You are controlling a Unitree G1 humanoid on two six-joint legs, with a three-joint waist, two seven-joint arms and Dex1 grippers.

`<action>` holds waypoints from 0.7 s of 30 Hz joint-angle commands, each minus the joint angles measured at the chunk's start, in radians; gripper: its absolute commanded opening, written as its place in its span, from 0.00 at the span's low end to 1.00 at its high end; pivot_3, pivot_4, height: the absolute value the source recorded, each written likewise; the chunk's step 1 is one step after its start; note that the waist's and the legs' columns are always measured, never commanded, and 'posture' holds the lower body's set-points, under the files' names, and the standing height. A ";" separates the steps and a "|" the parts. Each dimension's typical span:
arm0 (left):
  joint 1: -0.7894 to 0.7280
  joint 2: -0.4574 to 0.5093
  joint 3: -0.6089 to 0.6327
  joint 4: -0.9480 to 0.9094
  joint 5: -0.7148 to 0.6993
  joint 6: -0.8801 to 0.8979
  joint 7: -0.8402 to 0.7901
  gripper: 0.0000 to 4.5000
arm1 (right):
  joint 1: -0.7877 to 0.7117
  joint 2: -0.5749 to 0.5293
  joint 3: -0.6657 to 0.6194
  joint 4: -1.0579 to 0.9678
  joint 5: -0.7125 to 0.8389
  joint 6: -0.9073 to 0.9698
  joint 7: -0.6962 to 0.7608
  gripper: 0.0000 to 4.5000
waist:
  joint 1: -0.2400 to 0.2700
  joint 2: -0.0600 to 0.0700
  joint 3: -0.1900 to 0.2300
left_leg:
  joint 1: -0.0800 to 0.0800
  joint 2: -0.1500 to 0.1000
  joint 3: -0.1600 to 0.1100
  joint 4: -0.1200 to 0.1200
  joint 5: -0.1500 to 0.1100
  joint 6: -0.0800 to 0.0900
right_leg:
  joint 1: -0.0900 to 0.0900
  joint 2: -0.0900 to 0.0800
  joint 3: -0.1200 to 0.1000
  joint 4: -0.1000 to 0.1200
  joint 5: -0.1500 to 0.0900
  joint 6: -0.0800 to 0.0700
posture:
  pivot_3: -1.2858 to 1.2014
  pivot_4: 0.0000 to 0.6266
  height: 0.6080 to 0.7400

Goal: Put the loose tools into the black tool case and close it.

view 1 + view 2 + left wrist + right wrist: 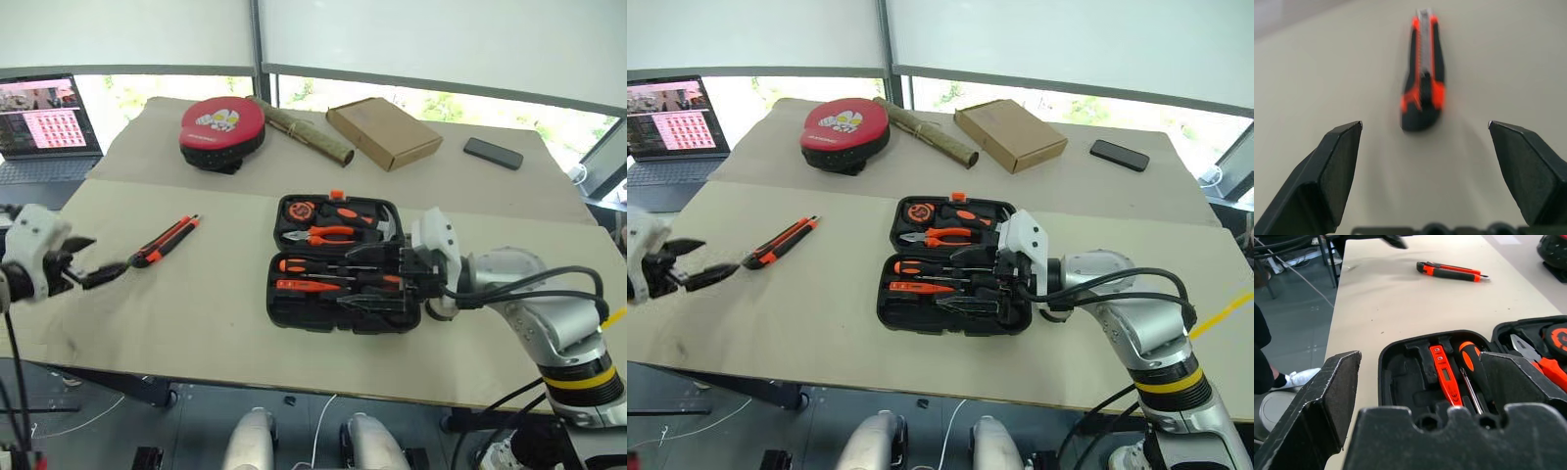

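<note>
The black tool case (343, 279) lies open on the table (196, 304). Well to its left lies the orange-and-black utility knife (165, 241). The left gripper (103, 274) hangs just beyond the knife's near end, aimed at it, fingers spread and empty. The right gripper (982, 279) reaches leftward over the case's front half, also spread and holding nothing.

The knife (165, 242) is orange and black with a grey strip down its middle, lying on a plain beige table (196, 313). The case (338, 262) is black, holding orange-and-black tools, beyond it a red-topped black pad (221, 130) and a brown box (383, 132).
</note>
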 commanded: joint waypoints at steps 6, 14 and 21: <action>-0.378 -0.111 -0.244 0.471 0.195 -0.115 -0.047 0.99 | 0.107 -0.023 -0.106 -0.175 0.034 0.052 -0.112 1.00 | -0.008 0.000 0.000 | -0.001 0.000 0.000 0.000 0.000 0.000 | 0.000 0.001 0.000 0.000 0.000 0.000 | 0.52 0.24 1.00; -0.468 -0.166 -0.318 0.682 0.297 -0.179 0.037 0.87 | 0.149 -0.035 -0.147 -0.240 0.056 0.095 -0.165 1.00 | -0.013 -0.001 0.000 | -0.001 0.000 -0.002 0.000 0.000 0.000 | 0.000 0.001 0.000 0.000 0.000 0.001 | 0.52 0.24 1.00; -0.473 -0.160 -0.294 0.697 0.279 -0.199 -0.013 0.38 | 0.157 -0.047 -0.163 -0.247 0.071 0.105 -0.180 1.00 | -0.016 -0.001 0.000 | -0.001 0.000 -0.002 0.000 0.000 0.000 | 0.000 0.001 0.000 0.001 0.000 0.001 | 0.52 0.24 1.00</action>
